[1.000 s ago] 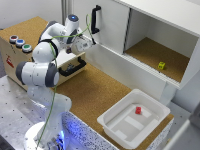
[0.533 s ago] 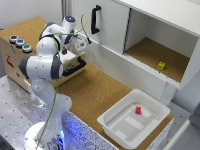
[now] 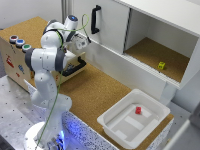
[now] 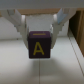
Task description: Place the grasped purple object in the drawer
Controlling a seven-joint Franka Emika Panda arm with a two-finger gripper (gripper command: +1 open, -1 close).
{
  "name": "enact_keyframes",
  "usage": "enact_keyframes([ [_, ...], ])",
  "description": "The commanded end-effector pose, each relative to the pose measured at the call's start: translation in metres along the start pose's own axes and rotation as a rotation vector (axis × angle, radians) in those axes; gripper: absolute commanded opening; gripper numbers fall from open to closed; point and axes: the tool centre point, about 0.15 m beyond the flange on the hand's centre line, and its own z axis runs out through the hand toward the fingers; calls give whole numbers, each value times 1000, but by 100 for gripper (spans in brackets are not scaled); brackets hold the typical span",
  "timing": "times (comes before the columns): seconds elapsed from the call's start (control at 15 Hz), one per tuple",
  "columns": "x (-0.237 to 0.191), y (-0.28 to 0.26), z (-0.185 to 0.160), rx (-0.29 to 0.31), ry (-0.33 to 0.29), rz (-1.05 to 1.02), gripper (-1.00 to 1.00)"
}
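1. Wrist view: the gripper (image 4: 39, 31) is closed on a purple block (image 4: 39, 45) bearing a yellow letter A, one white finger (image 4: 18, 22) against each side of it.
2. Under the block in that view lies a pale, blurred surface; I cannot tell what it is.
3. Exterior view: the white arm (image 3: 47, 57) bends over the cork-topped box (image 3: 24, 31) at the exterior view's left, with the gripper (image 3: 79, 45) held above the pulled-out drawer (image 3: 75, 66), whose black bar handle (image 3: 73, 68) faces the counter (image 3: 102, 92).
4. Three coloured buttons (image 3: 19, 43) sit on the box top.
5. The block itself is too small to make out here.
6. A shallow white tub (image 3: 131, 131) near the counter's edge holds a small red piece (image 3: 138, 110).
7. A small yellow piece (image 3: 161, 65) rests in the open cabinet recess (image 3: 150, 52), beside the white door (image 3: 102, 22) with its black handle.
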Motion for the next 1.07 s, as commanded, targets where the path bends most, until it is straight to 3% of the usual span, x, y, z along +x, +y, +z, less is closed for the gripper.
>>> enact_keyframes([
  [0.0, -1, 14, 2, 78, -56, 0, 100],
  [0.47, -20, -12, -63, 64, -94, -29, 100],
  [0.6, -20, -19, -95, -2, -107, -31, 100],
  [0.73, -25, -30, -122, -109, -133, 0, 100],
  [1.0, -47, -48, -139, -275, -179, 124, 100],
])
